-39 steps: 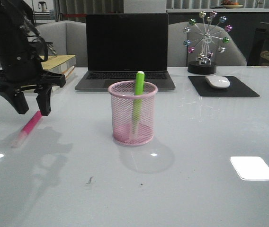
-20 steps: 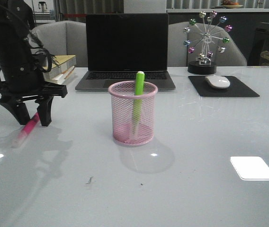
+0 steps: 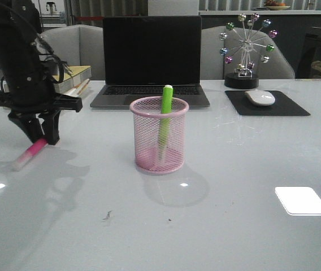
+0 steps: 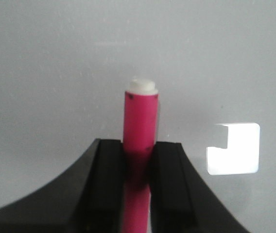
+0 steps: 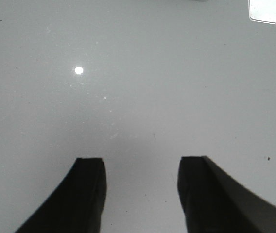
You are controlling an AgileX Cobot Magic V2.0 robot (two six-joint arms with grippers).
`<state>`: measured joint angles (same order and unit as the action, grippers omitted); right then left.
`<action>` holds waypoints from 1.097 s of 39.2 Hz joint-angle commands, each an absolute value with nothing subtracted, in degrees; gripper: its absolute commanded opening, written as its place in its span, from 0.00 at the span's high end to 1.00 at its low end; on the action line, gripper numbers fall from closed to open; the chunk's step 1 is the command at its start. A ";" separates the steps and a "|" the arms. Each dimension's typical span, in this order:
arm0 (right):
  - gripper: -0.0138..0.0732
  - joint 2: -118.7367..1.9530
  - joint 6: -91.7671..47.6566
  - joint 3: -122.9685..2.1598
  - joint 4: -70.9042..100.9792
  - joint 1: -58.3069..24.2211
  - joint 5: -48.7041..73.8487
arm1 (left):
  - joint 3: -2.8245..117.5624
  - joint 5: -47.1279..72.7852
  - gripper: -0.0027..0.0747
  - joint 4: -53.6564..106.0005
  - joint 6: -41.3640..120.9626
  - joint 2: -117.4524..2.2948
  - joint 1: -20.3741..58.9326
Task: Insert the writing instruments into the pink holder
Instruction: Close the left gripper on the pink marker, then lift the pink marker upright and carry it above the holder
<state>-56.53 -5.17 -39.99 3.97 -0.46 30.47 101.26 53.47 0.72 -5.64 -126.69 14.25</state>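
- The pink holder (image 3: 159, 135) stands upright near the middle of the worktop (image 3: 251, 169), in front of the laptop (image 3: 151, 59).
- Inside the holder there is one green marker (image 3: 164, 121). It stands almost upright, a little tilted, its lower end on the bottom of the cup and its top end above the rim.
- Nothing else is visible through the mesh of the holder.
- The pink marker (image 3: 30, 152) lies on the worktop at the left side, well apart from the holder, with its whitish cap toward the camera.
- The left gripper (image 3: 40, 134) is down at the far end of this marker. In the left wrist view its two fingers (image 4: 104, 170) are narrow and press on both sides of the pink marker (image 4: 140, 133).
- The right gripper (image 5: 140, 187) appears only in its wrist view. Its fingers are wide apart, with only bare worktop between them.
- Behind, a white mouse (image 3: 260, 97) lies on a black pad (image 3: 267, 104).
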 commanded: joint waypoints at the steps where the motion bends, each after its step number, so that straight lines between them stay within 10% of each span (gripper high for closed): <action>1: 0.32 -55.48 -5.55 -41.49 3.63 -0.16 27.11 | 104.18 45.66 0.85 0.74 -6.14 -119.81 16.32; 43: 0.32 -55.48 -5.55 -41.49 3.63 -0.16 27.11 | 79.49 -16.32 0.85 15.87 -6.14 -103.25 37.63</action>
<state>-56.53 -5.17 -39.99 3.97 -0.46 30.47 80.28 -6.98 12.92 -5.64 -106.97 36.69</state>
